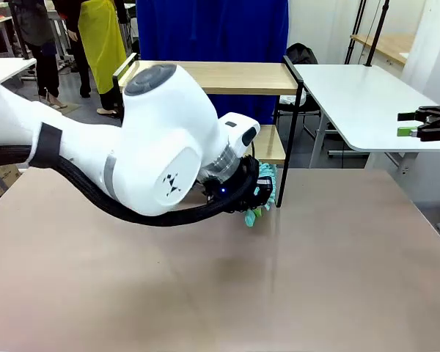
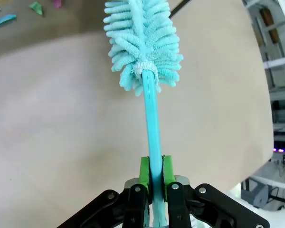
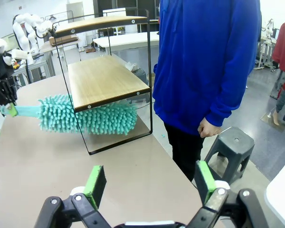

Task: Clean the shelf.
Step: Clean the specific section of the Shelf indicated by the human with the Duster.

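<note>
The shelf point(image 1: 227, 77) stands at the worktop's point(image 1: 315, 264) far edge, near its middle, with 2 wood boards in a thin black frame. A fluffy teal duster point(image 3: 85, 116) reaches in from the shelf's near side, its head lying under the lower board, above the worktop. The left gripper point(image 2: 153, 164) is clamped on the duster's handle. The right gripper point(image 3: 150, 180) hovers beyond the worktop's far right corner, jaws wide apart, holding nothing. A person point(image 3: 204, 61) in a blue top stands past the far edge, just beside the shelf, with a grey stool point(image 3: 232, 147) near them.
</note>
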Tool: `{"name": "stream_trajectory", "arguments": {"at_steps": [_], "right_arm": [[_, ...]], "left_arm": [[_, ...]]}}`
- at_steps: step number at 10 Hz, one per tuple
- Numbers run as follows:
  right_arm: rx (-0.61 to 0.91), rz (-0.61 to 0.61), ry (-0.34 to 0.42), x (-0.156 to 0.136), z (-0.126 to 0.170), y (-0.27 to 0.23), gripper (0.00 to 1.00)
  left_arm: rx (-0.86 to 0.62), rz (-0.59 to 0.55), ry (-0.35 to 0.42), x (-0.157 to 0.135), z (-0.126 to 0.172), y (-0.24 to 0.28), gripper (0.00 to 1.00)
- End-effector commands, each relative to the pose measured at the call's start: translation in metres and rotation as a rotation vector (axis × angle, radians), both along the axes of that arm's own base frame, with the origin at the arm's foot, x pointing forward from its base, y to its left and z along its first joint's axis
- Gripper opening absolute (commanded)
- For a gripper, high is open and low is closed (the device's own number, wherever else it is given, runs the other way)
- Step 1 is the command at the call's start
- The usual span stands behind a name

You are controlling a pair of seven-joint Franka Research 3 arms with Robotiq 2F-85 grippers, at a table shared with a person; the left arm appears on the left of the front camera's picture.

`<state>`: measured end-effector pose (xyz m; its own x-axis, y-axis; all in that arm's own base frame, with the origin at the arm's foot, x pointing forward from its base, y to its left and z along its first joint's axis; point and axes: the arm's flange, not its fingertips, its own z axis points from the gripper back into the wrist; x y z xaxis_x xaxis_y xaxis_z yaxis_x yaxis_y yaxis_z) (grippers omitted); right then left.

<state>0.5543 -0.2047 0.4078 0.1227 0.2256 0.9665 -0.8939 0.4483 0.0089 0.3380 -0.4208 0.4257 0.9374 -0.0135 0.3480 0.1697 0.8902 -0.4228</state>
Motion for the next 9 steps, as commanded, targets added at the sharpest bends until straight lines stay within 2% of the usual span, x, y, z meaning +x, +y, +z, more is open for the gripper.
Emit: {"name": "stream_trajectory", "arguments": {"at_steps": [1, 3, 6, 9], "right_arm": [[-0.022, -0.015, 0.019, 0.0, 0.005, 0.003, 1.0], [-0.022, -0.015, 0.019, 0.0, 0.005, 0.003, 1.0], [-0.022, -0.015, 0.019, 0.0, 0.005, 0.003, 1.0], [-0.022, -0.015, 0.019, 0.0, 0.005, 0.003, 1.0]], "left_arm": [[0.061, 0.091, -0.031, 0.015, -0.018, -0.034, 0.13], [0.074, 0.138, -0.075, 0.027, -0.036, -0.05, 0.13], [0.101, 0.114, -0.041, 0.033, -0.067, -0.067, 0.13], [0.13, 0.138, -0.008, 0.036, -0.083, -0.061, 0.13]]}}
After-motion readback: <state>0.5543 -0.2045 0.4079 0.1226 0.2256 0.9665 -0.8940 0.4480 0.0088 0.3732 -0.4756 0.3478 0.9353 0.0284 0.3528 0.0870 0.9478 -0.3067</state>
